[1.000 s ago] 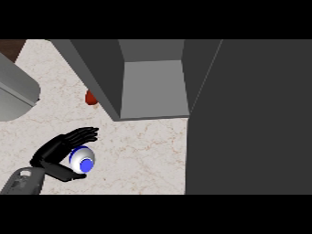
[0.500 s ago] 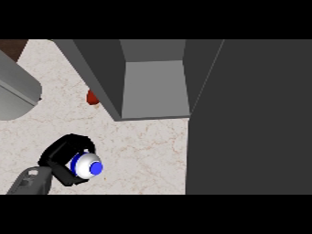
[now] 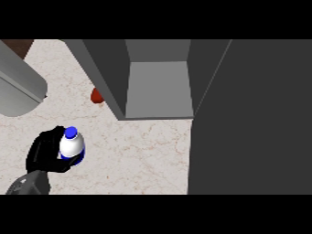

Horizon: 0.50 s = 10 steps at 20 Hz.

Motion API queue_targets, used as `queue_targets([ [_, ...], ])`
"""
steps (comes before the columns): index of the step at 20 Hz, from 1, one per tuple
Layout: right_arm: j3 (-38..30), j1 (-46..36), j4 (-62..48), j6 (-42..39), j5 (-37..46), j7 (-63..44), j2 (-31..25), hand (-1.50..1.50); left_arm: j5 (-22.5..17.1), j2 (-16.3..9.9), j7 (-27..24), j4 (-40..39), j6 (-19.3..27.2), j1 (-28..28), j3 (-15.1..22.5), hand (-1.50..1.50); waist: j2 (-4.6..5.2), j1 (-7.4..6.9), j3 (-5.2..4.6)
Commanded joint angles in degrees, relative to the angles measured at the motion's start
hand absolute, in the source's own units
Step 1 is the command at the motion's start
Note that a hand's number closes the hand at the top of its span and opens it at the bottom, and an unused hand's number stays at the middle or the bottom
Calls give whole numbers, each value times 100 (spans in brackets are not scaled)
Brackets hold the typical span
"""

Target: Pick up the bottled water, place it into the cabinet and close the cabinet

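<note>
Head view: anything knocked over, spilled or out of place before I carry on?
Nothing stands out. The left hand is curled round the bottle, cap toward the top of the view. No spill on the counter. A small red object sits by the cabinet's left wall, partly hidden.

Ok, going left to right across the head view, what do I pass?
Grey rounded object at the upper left → hand curled round the bottled water → small red object → open cabinet → dark cabinet door.
</note>
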<state>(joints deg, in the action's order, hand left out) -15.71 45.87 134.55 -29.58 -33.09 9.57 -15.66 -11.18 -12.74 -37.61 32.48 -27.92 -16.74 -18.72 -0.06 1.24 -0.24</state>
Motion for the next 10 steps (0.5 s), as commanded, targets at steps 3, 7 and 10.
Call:
queue_targets([
  [3, -115, 718, 1379, 188, -630, -486, 60, -150, 52, 208, -769, 243, 409, 96, -37, 150, -4, 3, 10],
  [7, -334, 397, 1068, 287, -828, -498, -137, -150, -70, 546, 154, 1037, 570, 76, 251, 150, -24, -117, 25],
  [10, -221, 334, 998, 279, -675, -349, -30, -150, -56, 577, 377, 1458, 792, -135, 341, 150, -19, -109, 24],
])
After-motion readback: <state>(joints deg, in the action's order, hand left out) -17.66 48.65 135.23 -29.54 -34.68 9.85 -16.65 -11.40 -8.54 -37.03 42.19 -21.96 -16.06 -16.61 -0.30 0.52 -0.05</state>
